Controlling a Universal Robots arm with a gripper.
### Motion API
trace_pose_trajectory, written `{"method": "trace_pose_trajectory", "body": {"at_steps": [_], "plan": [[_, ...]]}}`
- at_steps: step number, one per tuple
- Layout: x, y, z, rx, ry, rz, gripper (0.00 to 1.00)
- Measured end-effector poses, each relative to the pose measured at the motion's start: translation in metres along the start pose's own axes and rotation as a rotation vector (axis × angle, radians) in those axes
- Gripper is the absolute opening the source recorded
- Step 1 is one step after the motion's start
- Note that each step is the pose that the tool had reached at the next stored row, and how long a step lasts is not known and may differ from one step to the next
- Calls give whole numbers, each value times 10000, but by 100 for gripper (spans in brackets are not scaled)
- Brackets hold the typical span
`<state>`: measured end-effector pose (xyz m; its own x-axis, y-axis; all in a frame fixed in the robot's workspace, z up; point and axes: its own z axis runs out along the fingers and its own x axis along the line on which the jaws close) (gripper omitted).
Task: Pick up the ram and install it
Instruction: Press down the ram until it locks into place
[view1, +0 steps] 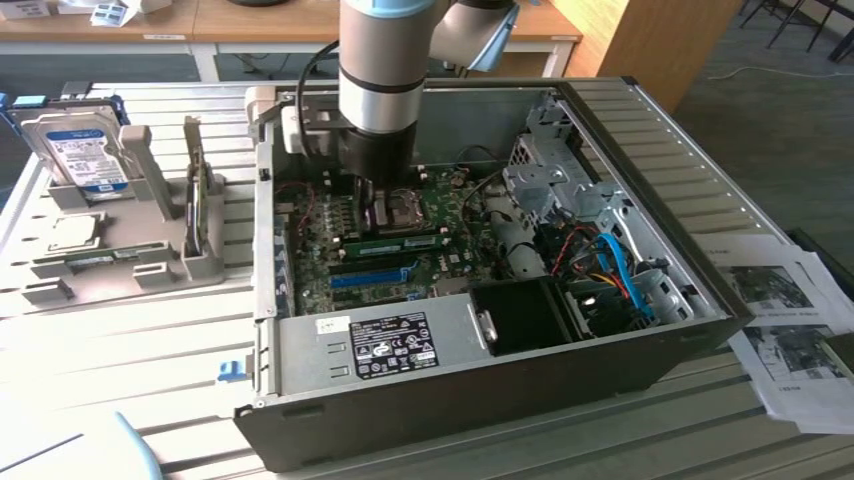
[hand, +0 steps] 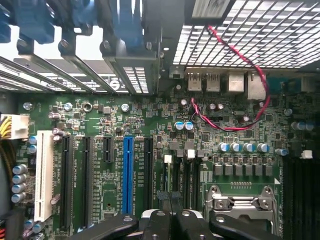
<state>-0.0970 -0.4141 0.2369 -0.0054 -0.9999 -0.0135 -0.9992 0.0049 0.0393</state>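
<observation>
Arm (view1: 378, 60) reaches straight down into the open computer case (view1: 467, 380), which lies on its side on the slatted table (view1: 120, 350). Gripper (hand: 172, 220) hangs low over the green motherboard (hand: 150, 130), close to the processor socket (hand: 240, 202); claw pinched shut, fingers together, nothing seen between them. Ram (view1: 396, 242) lies as a green stick across the middle of the board, just beside the socket, toward the case's power-supply edge and parallel to the blue slot (view1: 370, 276). Whether it is fully seated cannot be told. Blue slot and white slot (hand: 44, 175) stand among black ones in the wrist view. A grey holder (view1: 114, 235) near the table's edge carries a hard drive (view1: 83, 150). Printed sheets (view1: 787, 330) lie on the other side of the case.
</observation>
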Motion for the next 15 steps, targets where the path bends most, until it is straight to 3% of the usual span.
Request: {"method": "trace_pose_trajectory", "body": {"at_steps": [15], "plan": [[-4,10,-261,0,8,1,9]]}}
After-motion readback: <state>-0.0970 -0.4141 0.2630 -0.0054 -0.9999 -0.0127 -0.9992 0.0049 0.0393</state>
